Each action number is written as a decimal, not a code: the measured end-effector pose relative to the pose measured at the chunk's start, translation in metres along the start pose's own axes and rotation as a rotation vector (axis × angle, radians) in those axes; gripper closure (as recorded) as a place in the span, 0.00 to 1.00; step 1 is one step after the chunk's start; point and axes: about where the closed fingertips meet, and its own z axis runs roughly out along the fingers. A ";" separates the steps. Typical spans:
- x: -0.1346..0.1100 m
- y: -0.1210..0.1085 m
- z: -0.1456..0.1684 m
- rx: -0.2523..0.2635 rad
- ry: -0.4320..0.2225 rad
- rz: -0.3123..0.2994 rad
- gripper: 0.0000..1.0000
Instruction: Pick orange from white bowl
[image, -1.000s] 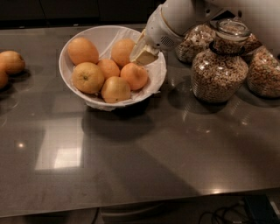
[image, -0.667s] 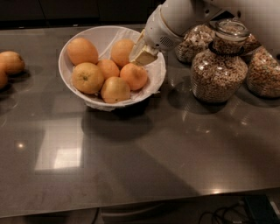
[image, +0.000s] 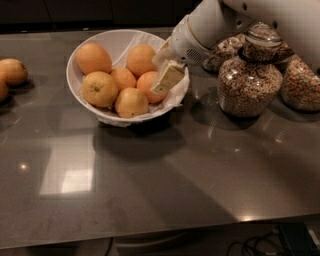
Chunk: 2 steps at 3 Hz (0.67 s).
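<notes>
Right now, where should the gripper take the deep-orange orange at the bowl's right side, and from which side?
Probably across its upper half, from above: the orange is round, other oranges crowd its left, front and back, and the white bowl has its wall to the right. The gripper hangs over its right edge.

The orange (image: 148, 84) is found at the right inside the white bowl (image: 70, 82), upper centre; the gripper (image: 167, 77) is placed just beside it, glass jars (image: 250, 82) further right.

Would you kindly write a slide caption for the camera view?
Gripper at the orange on the right side of the white bowl, glass jars nearby.
</notes>
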 end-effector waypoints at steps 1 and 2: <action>0.007 0.002 0.003 -0.004 0.002 0.020 0.35; 0.008 0.002 0.004 -0.003 0.003 0.021 0.40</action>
